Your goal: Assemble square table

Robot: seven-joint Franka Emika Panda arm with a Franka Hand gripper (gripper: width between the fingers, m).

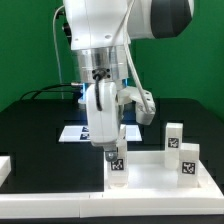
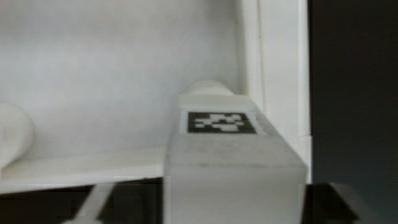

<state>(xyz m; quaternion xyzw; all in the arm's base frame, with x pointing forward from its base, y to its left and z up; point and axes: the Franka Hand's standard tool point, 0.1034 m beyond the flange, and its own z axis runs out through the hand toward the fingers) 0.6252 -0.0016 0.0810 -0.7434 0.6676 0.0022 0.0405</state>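
My gripper [image 1: 108, 148] is shut on a white peg leg [image 1: 116, 160] with a black-white tag and holds it upright. The leg's lower end is at the corner of the white square tabletop slab [image 1: 150, 183] on the exterior view's left; I cannot tell whether it touches. In the wrist view the leg [image 2: 224, 140] fills the space between my fingers, my gripper [image 2: 231, 208] is closed on it, and the slab's inner surface [image 2: 107, 80] and raised rim [image 2: 270, 70] lie beyond. Two more tagged legs stand upright, both on the slab [image 1: 188, 160], one behind the other.
The marker board [image 1: 72, 132] lies on the black table behind the gripper. A white border rail [image 1: 55, 207] runs along the front edge, and a white block [image 1: 4, 166] sits at the exterior view's left edge. A rounded white shape [image 2: 9, 130] shows at the wrist view's edge.
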